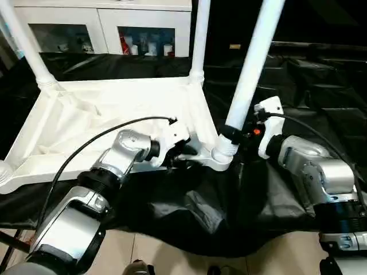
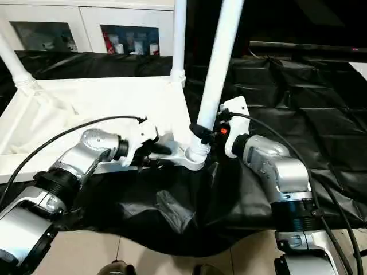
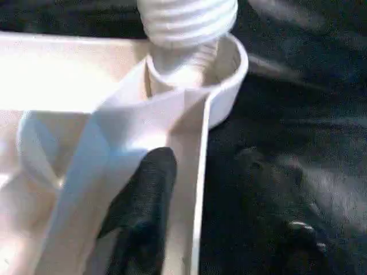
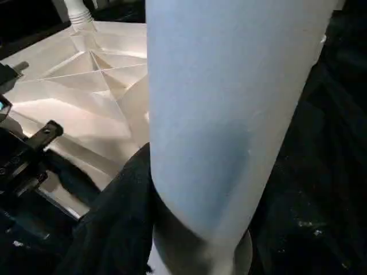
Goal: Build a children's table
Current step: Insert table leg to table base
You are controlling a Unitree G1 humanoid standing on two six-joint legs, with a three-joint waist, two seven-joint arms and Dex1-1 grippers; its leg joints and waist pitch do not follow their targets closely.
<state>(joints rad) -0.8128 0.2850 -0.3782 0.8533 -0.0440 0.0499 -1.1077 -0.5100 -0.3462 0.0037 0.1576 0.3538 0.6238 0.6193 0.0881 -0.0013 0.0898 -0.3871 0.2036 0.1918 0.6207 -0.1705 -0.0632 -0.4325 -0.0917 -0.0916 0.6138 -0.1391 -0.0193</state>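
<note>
The children's table lies upside down on a black sheet, its white ribbed top facing up. Two white legs stand in the far corners. A third leg leans slightly over the near right corner socket, its threaded end just entering the socket. My right gripper is shut on this leg low down, one black finger wrapped against it. My left gripper is shut on the top's near rim beside that socket, with one finger lying against a rib.
White cabinets with glass doors stand behind the table. The black sheet hangs in folds over the near edge of the work surface. A black cable loops over my left forearm.
</note>
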